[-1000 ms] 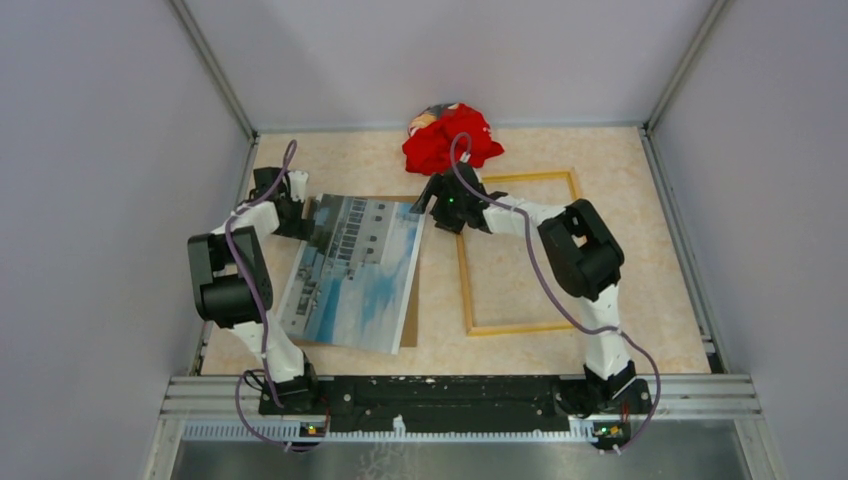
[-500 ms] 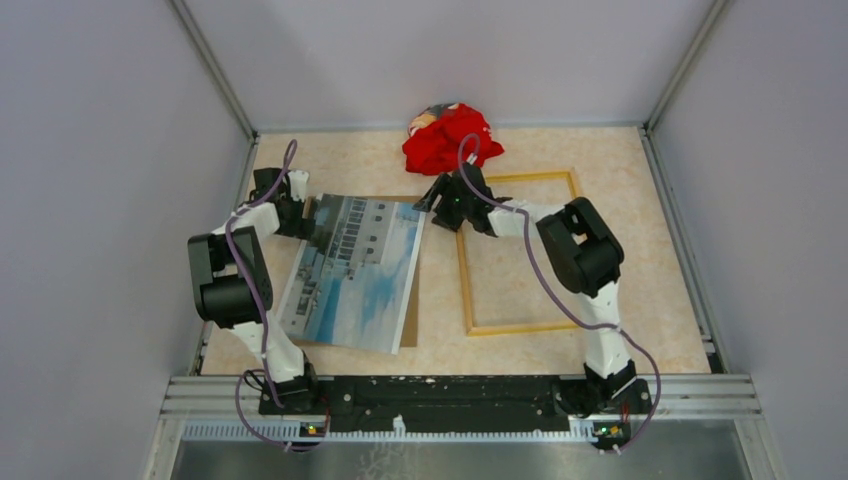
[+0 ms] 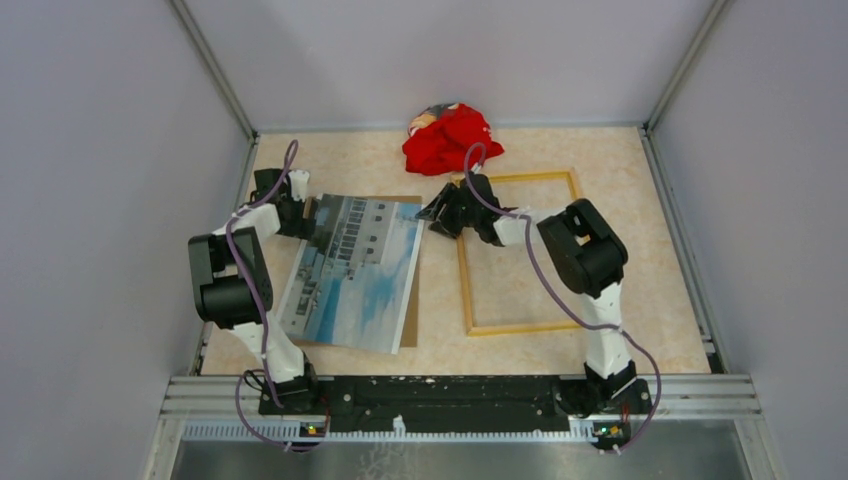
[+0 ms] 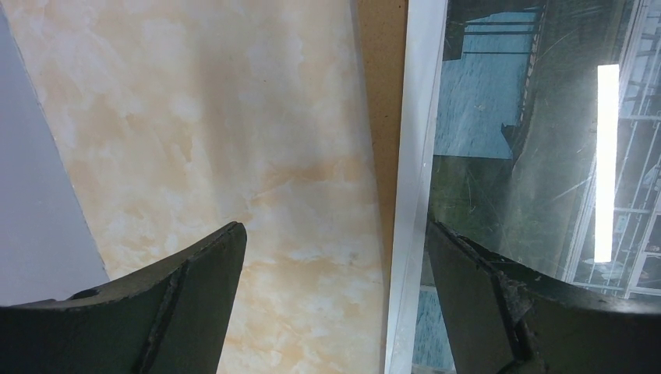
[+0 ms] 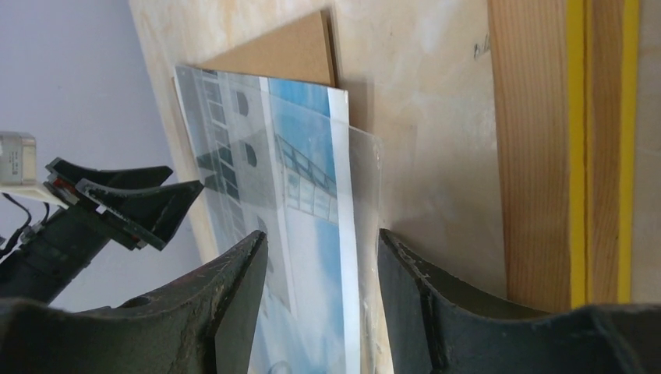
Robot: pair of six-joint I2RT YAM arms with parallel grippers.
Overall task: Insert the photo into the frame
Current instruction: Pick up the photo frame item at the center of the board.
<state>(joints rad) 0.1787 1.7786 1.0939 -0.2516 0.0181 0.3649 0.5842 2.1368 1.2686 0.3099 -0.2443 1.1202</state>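
The photo (image 3: 355, 270) lies on a brown backing panel (image 3: 411, 320), just left of the frame (image 3: 520, 326). The left gripper (image 4: 334, 234) gapes wide over its left edge. The right gripper (image 5: 323, 238) straddles its right edge, 2 fingers parted.

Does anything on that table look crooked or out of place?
The photo lies crooked, turned at an angle to the table's edges on top of a brown backing panel. The frame lies empty beside them. A crumpled red cloth at the far edge looks unrelated.
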